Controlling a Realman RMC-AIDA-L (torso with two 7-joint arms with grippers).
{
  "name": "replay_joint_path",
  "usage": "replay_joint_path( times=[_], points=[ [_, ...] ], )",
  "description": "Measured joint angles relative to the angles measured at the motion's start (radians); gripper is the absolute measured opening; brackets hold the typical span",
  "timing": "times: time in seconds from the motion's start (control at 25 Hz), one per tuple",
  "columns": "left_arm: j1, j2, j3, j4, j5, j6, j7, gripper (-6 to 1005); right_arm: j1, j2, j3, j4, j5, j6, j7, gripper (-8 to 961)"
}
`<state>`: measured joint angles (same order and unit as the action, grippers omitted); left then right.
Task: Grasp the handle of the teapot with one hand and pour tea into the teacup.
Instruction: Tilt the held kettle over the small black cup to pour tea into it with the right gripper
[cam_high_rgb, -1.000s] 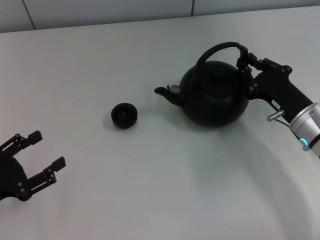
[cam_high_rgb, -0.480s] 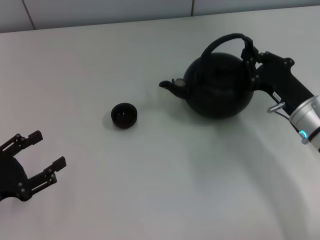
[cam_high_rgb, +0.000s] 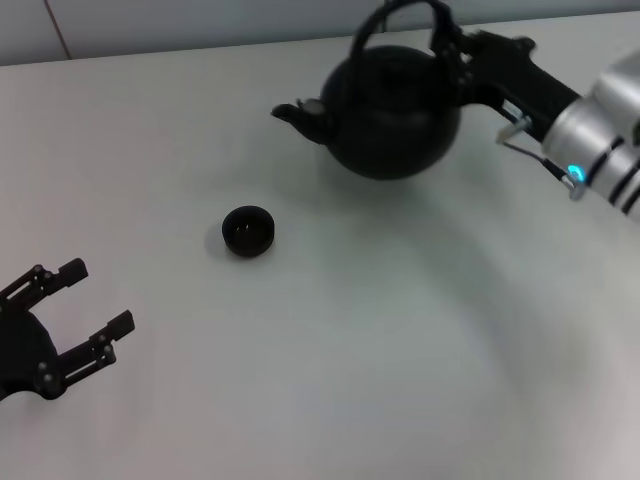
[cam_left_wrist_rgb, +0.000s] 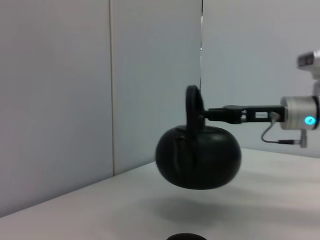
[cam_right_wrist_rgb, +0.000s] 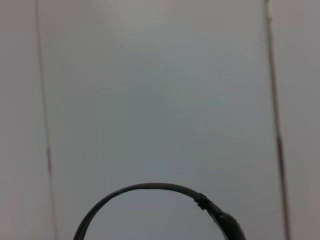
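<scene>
The matte black teapot (cam_high_rgb: 390, 115) hangs in the air above the white table, spout pointing toward my left side. My right gripper (cam_high_rgb: 450, 45) is shut on the right end of its arched handle (cam_high_rgb: 362, 30). The left wrist view shows the teapot (cam_left_wrist_rgb: 198, 157) off the table with a shadow beneath it, and the handle (cam_left_wrist_rgb: 192, 107) held from the side. The handle's arc (cam_right_wrist_rgb: 150, 187) also shows in the right wrist view. The tiny dark teacup (cam_high_rgb: 247, 231) stands on the table, nearer me and left of the spout. My left gripper (cam_high_rgb: 100, 295) is open and empty at the near left.
The white table (cam_high_rgb: 350, 350) spreads across the head view, with a grey panelled wall (cam_high_rgb: 200, 20) behind it. Only the teacup's rim (cam_left_wrist_rgb: 186, 236) shows at the edge of the left wrist view.
My right gripper has lifted the teapot off the table and carried it up and to the left, toward the teacup's side. The teacup and left arm have not moved.
</scene>
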<state>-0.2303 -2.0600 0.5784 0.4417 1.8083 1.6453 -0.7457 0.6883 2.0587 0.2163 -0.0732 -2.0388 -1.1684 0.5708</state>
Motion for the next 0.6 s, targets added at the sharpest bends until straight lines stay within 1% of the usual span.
replay_joint_path(
  times=[0.04,0.24,0.4,0.6],
  points=[
    [-0.001,0.0,0.0,0.0,-0.001,0.0,0.001,793,0.021,0.0,-0.031,-0.015,0.0,0.006,0.032,79],
    [-0.001,0.0,0.0,0.0,-0.01,0.001,0.001,793,0.045,0.0,-0.075,-0.026,0.0,0.022,0.065,79],
    [-0.001,-0.001,0.0,0.0,-0.011,0.001,0.002,792,0.054,0.0,-0.098,-0.034,0.0,0.028,0.067,79],
    [-0.001,-0.003,0.0,-0.001,-0.012,0.0,0.003,792,0.061,0.003,-0.165,-0.079,0.001,0.019,0.061,80]
  ],
)
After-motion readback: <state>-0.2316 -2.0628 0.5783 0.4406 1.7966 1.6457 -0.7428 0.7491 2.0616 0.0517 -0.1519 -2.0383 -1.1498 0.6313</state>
